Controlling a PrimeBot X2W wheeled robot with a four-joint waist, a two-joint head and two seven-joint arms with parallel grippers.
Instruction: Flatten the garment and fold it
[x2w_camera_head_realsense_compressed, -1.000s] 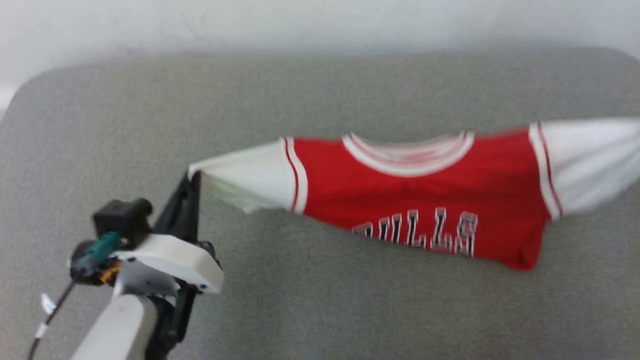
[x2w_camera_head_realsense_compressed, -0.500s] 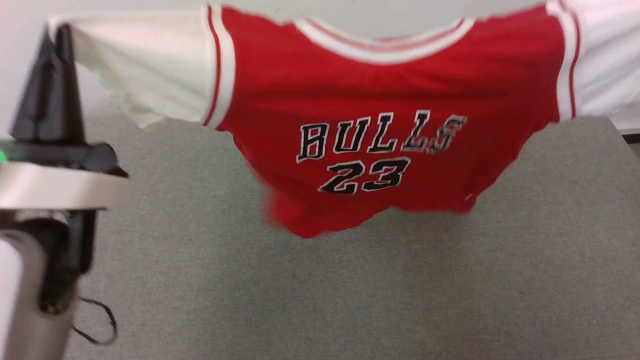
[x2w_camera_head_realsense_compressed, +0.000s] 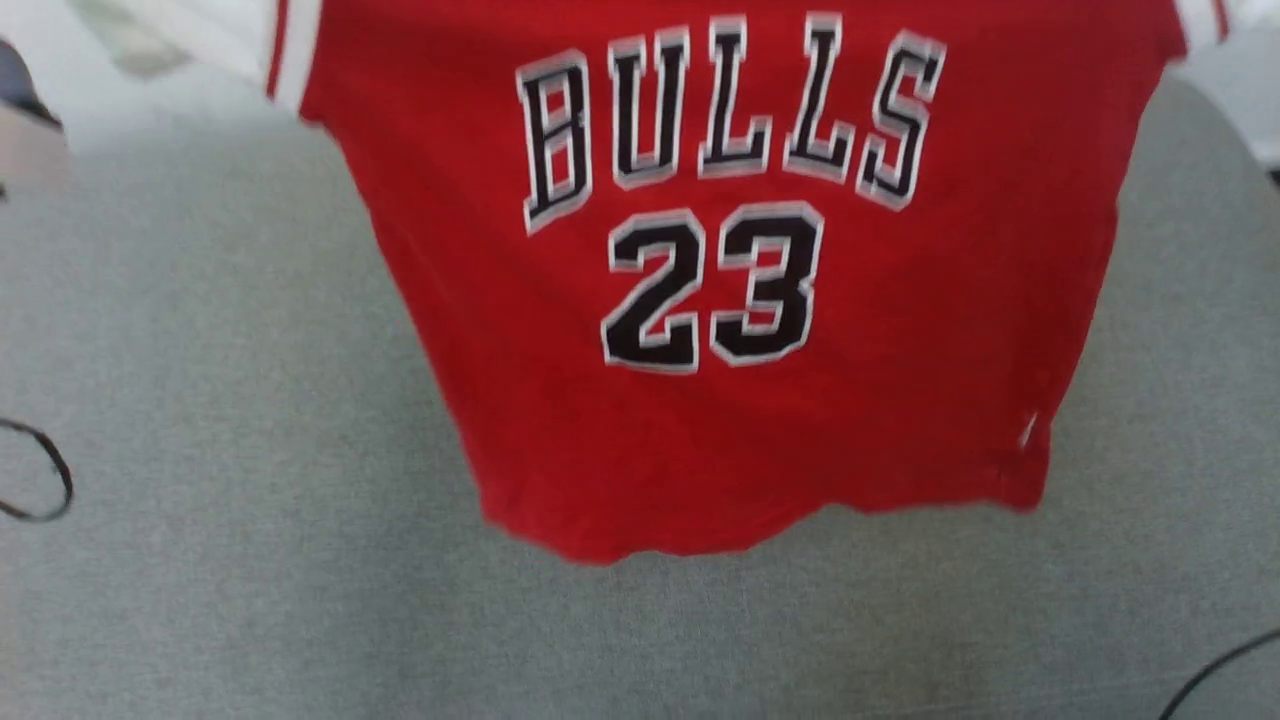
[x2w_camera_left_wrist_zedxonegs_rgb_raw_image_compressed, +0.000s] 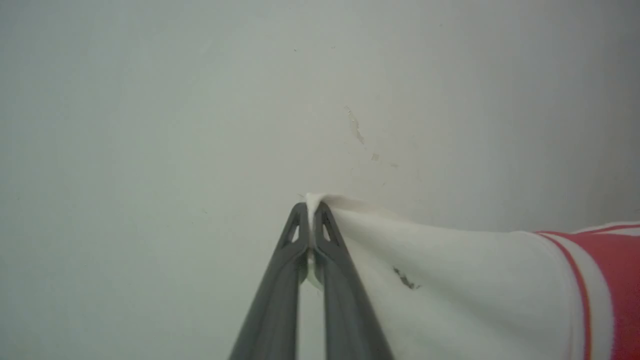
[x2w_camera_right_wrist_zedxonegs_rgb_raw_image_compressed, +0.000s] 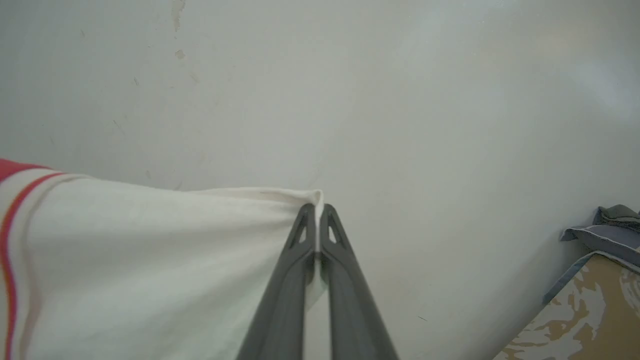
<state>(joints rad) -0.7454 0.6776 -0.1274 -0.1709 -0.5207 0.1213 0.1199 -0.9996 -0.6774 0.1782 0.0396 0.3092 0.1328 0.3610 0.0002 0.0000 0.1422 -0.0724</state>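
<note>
- Shirt (x2w_camera_head_realsense_compressed: 740, 400) hangs between tools, long axis side to side, hem over worktop (x2w_camera_head_realsense_compressed: 200, 400).
- Left tool (x2w_camera_left_wrist_zedxonegs_rgb_raw_image_compressed: 311, 210) clamps one sleeve tip, right tool (x2w_camera_right_wrist_zedxonegs_rgb_raw_image_compressed: 317, 210) the other.

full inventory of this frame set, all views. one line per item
garment: 1, red with white sleeves and black BULLS 23 print, held up by its sleeve ends, hanging spread over the table
table: 1, grey fabric top, below and behind the garment in the head view
cable: 2, black, a loop at the table's left edge, a strand at the lower right corner
wall: 1, pale, scuffed, behind both claws
cloth: 1, grey, crumpled, right edge of the right wrist view
surface: 1, tan, mottled, under that cloth
left claw: 1, dark, shut on one white sleeve end
right claw: 1, dark, shut on the other white sleeve end
</note>
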